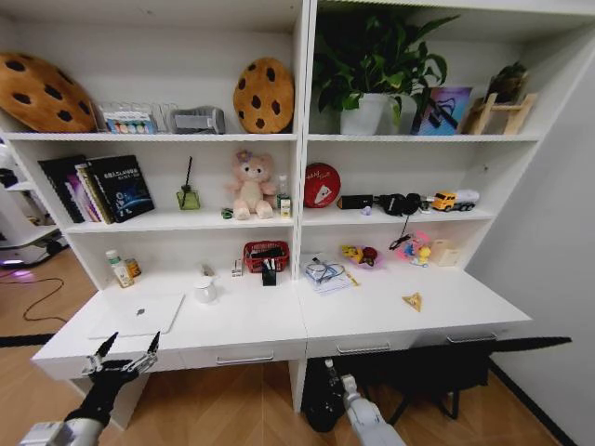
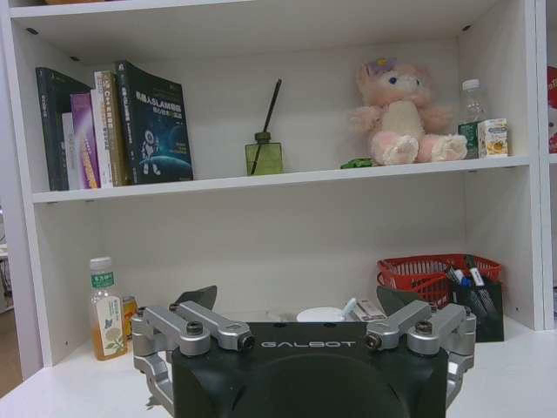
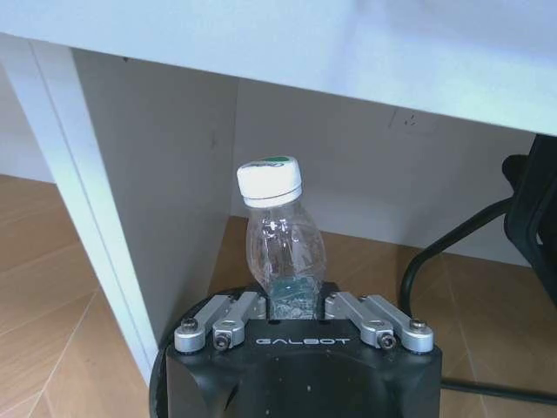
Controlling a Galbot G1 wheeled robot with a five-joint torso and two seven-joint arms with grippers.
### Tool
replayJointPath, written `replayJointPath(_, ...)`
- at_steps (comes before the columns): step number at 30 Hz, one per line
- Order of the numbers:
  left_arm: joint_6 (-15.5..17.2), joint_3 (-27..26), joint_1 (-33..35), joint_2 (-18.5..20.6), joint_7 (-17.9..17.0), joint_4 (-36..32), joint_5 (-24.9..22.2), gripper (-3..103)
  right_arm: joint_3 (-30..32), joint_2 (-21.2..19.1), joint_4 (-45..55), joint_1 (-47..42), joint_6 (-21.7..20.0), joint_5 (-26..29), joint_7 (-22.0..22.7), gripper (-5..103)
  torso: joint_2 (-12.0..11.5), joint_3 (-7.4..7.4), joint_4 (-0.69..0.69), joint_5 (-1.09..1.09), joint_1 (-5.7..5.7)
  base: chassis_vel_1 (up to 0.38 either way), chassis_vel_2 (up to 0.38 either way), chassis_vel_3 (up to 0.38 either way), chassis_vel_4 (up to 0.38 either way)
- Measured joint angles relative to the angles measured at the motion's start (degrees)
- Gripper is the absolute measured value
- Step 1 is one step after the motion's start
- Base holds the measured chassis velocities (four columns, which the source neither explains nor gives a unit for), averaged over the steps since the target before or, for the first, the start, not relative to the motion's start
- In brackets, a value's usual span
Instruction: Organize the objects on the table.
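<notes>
The left gripper (image 1: 124,357) is hovering spread before the table (image 1: 242,321), while the right gripper (image 3: 303,306) is pinching 1 clear bottle (image 3: 280,235) below, seemingly for tidying.

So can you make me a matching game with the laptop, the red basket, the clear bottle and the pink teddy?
Things:
1. laptop
2. red basket
3. clear bottle
4. pink teddy

Places:
A. held in the right gripper, below the table
B. on a shelf
C. flat on the table's left end
D. at the back of the table, near the middle

Pairs: 1-C, 2-D, 3-A, 4-B
</notes>
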Motion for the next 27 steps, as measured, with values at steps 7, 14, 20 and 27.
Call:
replayJointPath(7, 0.0, 0.0, 0.0, 0.0, 0.0, 0.0, 0.0, 100, 0.1, 0.4, -1.5, 0.9, 1.5, -0.7, 2.3, 49, 0.0, 0.00, 0.00, 0.00, 0.00, 0.000, 0.000, 0.000, 0.000)
replayJointPath(14, 0.0, 0.0, 0.0, 0.0, 0.0, 0.0, 0.0, 100, 0.3, 0.7, -2.7, 2.0, 2.5, -0.9, 3.8, 71, 0.0, 0.00, 0.00, 0.00, 0.00, 0.000, 0.000, 0.000, 0.000)
replayJointPath(20, 0.0, 0.0, 0.0, 0.0, 0.0, 0.0, 0.0, 100, 0.3, 0.8, 0.6, -0.3, -1.1, 1.5, 5.0, 97, 0.0, 0.00, 0.00, 0.00, 0.00, 0.000, 0.000, 0.000, 0.000)
replayJointPath(27, 0.0, 0.0, 0.0, 0.0, 0.0, 0.0, 0.0, 100, 0.3, -0.6, 9.7, -7.6, -9.0, 8.1, 7.0, 100, 0.0, 0.00, 0.01, 0.01, 0.00, 0.000, 0.000, 0.000, 0.000)
